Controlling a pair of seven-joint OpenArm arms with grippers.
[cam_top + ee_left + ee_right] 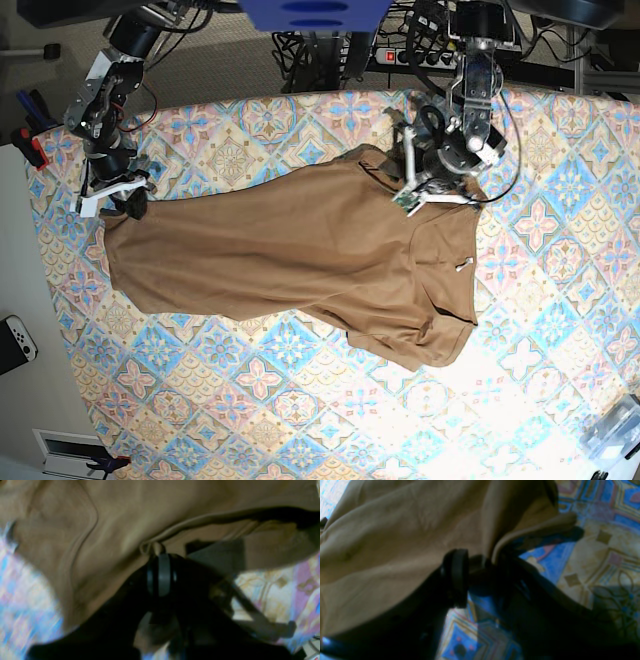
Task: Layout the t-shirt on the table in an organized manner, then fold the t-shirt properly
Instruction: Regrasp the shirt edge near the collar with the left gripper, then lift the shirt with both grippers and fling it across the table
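Base view, left to right: right pincer [128,205] sits at the shirt's [290,255] far left corner, near the tabletop's [250,400] left edge; in its wrist view the pincer [480,562] is closing on a bunched fold of tan cloth, fingers [457,577] still apart around it, patterned cover visible just under. Shirt lies stretched across the tabletop middle, wrinkled, left part drawn out flat-ish, right part doubled over w/ a loose flap toward the near side and a small pale tag [462,265] showing. Left pincer [425,190] is on the shirt's upper right edge; wrist view shows the pincer [160,551] pressed together on a seam/hem ridge, blurry. Open tabletop near side and far right. Off the tabletop: white game controller [15,340] at left, cables and a power strip [400,55] behind, clear plastic thing [615,430] at near right corner.
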